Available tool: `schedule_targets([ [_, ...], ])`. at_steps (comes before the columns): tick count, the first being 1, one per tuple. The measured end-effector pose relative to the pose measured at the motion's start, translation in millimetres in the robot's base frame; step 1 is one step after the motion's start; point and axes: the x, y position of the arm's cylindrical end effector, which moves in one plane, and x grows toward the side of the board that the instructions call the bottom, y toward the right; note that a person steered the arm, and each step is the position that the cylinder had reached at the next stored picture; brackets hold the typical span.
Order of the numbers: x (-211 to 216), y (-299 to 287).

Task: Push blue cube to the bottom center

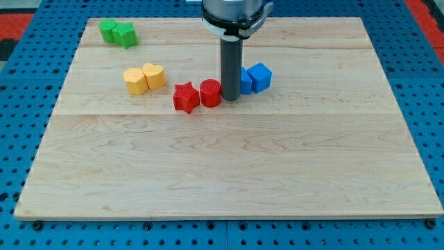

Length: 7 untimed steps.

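My tip (230, 99) is resting on the pale wooden board (229, 180) between the red cylinder block (210, 92) and a blue block (245, 82) partly hidden behind the rod; being a bare rod, it has nothing to part or clamp. The blue cube (260, 76) is sitting just right of that, above the board's middle. I judge I am still lining up: next I should be circling to the cube's top side, then pushing it down toward bottom centre.
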Motion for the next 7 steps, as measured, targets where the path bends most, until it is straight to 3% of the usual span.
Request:
schedule_targets([
  [2,24.5,29.4],
  [5,26.7,147.6],
  [7,-4.6,142.4],
])
